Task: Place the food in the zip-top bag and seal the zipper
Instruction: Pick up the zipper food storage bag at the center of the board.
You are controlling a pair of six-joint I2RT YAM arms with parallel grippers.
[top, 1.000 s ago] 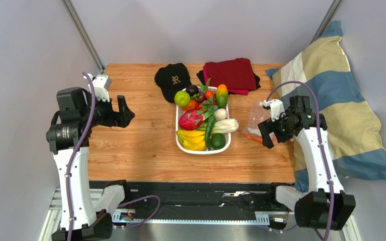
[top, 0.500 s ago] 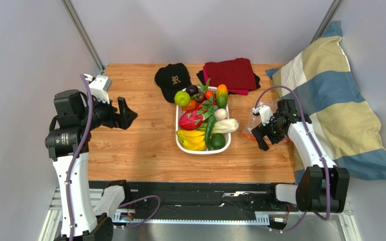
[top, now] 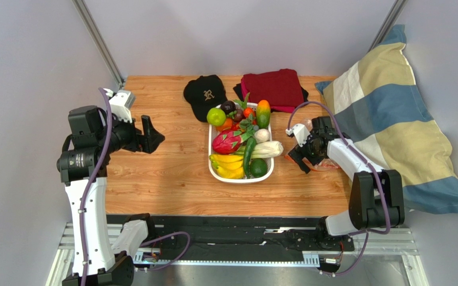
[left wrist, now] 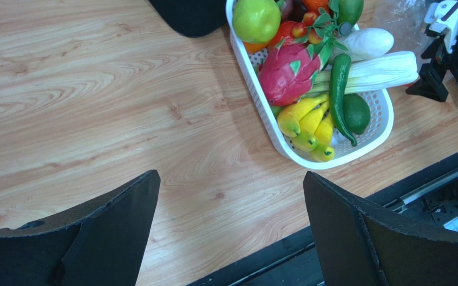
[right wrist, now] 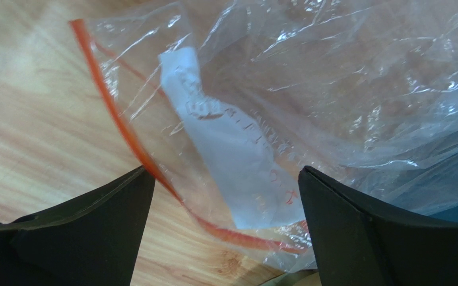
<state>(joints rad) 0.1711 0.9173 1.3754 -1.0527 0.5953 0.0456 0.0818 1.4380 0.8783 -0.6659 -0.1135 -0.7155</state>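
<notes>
Right gripper (top: 299,161), jaws spread wide and holding nothing, hangs low over the crinkly clear zip-top bag (right wrist: 345,89), just right of the white slotted basket (top: 240,180). Its wrist view shows the bag's thin red-orange zipper strip (right wrist: 115,116) curving across the wooden table (top: 165,173); from overhead, the arm hides most of the bag. Left gripper (top: 148,136), likewise wide open and empty, is raised well left of the basket, where the pink dragon fruit (left wrist: 285,71) lies among other plastic food.
</notes>
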